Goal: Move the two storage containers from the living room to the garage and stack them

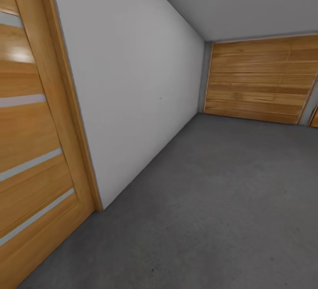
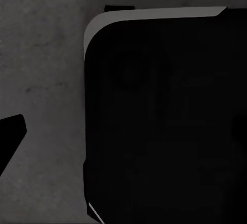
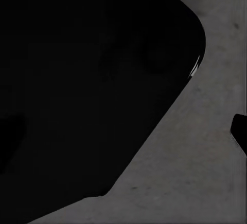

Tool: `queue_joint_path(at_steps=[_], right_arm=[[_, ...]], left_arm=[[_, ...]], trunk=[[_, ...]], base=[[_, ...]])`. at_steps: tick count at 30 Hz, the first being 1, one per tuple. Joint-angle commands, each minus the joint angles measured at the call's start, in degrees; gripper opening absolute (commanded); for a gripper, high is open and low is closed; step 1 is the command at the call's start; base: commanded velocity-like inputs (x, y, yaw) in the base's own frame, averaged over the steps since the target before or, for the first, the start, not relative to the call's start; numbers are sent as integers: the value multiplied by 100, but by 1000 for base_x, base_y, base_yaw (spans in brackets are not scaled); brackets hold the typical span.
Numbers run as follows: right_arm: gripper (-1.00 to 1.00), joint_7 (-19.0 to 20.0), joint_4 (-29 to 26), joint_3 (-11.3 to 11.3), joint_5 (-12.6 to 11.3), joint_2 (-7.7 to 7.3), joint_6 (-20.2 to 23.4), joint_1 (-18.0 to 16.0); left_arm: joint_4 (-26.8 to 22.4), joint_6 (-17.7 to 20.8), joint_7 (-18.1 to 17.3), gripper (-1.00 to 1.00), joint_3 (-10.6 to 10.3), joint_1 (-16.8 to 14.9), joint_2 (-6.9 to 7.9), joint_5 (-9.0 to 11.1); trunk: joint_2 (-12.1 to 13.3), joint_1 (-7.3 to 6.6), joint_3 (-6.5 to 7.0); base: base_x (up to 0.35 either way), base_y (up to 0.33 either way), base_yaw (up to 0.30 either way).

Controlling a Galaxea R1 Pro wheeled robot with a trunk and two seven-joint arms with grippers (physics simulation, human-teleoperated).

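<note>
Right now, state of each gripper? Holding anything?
Left: cannot tell; the left wrist view shows a dark robot body over grey floor.
Right: cannot tell; same in the right wrist view, no container seen.

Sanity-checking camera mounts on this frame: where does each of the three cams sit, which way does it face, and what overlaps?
Head view: on the robot's head, facing forward and slightly down along a pale wall toward a wooden garage door, with a wooden door at left and grey concrete floor.
Left wrist view: near the left gripper, looking down at the floor; a black rounded robot body part blocks most of it.
Right wrist view: near the right gripper, also facing the floor, behind a black robot part.
Shared: the concrete floor shows in all three.
</note>
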Motion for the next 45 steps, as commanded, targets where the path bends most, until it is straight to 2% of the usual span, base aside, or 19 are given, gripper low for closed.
queue_joint_path(at_steps=[1, 32, 45], right_arm=[[100, 1, 2, 7, -2, -1, -18, -1], [100, 1, 2, 7, -2, -4, -63, -1], [100, 1, 2, 7, -2, -4, -63, -1]], left_arm=[[-1, -13, 2, 100, 2, -1, 0, 11], [-1, -13, 2, 100, 2, -1, 0, 11], [-1, -13, 2, 100, 2, -1, 0, 11]], trunk=[[-2, 0, -4], [-2, 0, -4], [-2, 0, -4]], base=[[1, 0, 218], [3, 0, 268], [235, 0, 271]])
